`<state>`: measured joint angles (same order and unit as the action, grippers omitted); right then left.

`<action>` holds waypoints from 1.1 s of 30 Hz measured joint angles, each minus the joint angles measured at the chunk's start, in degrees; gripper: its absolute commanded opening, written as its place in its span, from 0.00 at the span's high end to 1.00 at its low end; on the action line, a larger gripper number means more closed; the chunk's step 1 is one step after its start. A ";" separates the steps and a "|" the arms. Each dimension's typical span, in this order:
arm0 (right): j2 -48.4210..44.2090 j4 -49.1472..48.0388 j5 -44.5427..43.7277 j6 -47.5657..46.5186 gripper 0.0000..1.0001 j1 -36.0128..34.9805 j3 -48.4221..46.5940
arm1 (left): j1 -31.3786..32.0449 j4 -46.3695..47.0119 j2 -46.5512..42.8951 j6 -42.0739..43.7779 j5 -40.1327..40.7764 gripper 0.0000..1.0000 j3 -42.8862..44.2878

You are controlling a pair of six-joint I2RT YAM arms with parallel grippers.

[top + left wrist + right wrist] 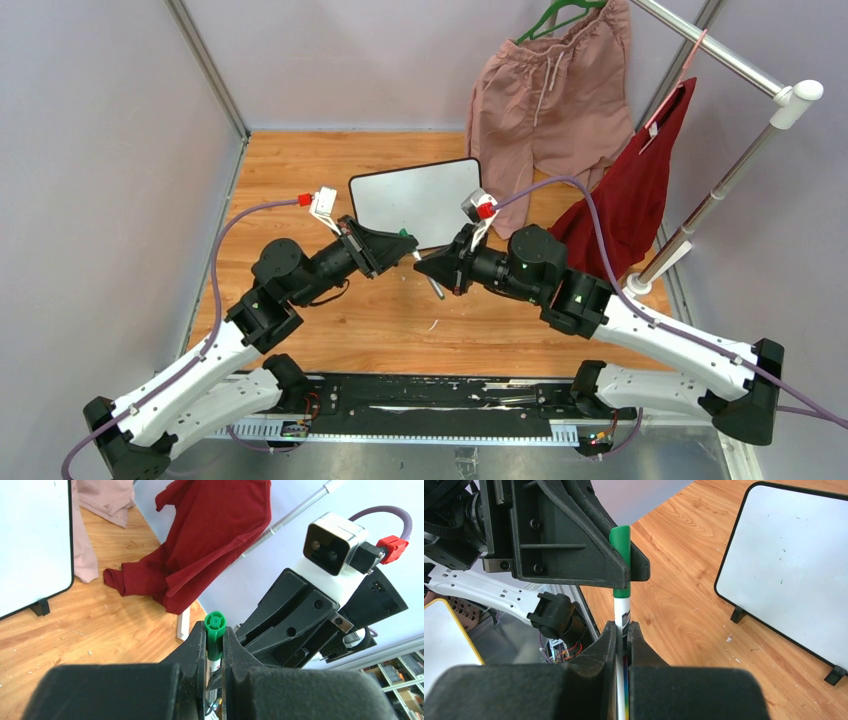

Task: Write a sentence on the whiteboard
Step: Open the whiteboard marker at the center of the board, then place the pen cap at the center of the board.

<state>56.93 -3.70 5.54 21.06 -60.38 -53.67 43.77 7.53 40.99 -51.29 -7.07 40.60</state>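
Observation:
The whiteboard (pixel 415 200) stands tilted on its little feet at the middle of the wooden table. Its face is blank apart from a few tiny green specks. No sentence shows on it. It also shows in the left wrist view (pixel 30 540) and the right wrist view (pixel 794 565). The two grippers meet in front of the board, above the table. My left gripper (pixel 214 630) is shut on the green cap (pixel 215 635) of a marker. My right gripper (pixel 622 630) is shut on the marker's white body (pixel 622 607). The cap (pixel 620 545) sits on the marker.
Pink shorts (pixel 550 90) on a green hanger and a red garment (pixel 630 190) hang from a clothes rack (pixel 740 170) at the back right, the red cloth draping onto the table just right of the shorts. Grey walls close the table's left and back.

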 measured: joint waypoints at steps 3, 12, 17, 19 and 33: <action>-1.16 -1.14 0.04 0.37 1.00 0.00 1.44 | 0.39 -0.31 0.20 -0.09 0.02 1.00 0.26; -4.50 -3.17 -0.61 1.90 1.00 0.00 4.98 | 1.27 -0.42 1.75 -1.25 -0.48 1.00 0.85; -5.49 -3.61 -0.72 2.19 1.00 0.00 5.86 | 1.44 -0.39 1.90 -1.79 -0.52 1.00 0.85; -5.92 -3.96 -0.76 2.34 1.00 0.00 6.34 | 1.49 -0.42 1.90 -1.95 -0.57 1.00 0.85; -11.91 3.89 -3.28 2.99 1.00 0.00 8.50 | -0.35 -3.52 -0.44 3.21 12.85 1.00 1.88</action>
<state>45.01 0.19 2.26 24.05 -60.38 -45.17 43.42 4.01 40.56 -48.07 5.78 42.48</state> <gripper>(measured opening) 0.050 0.115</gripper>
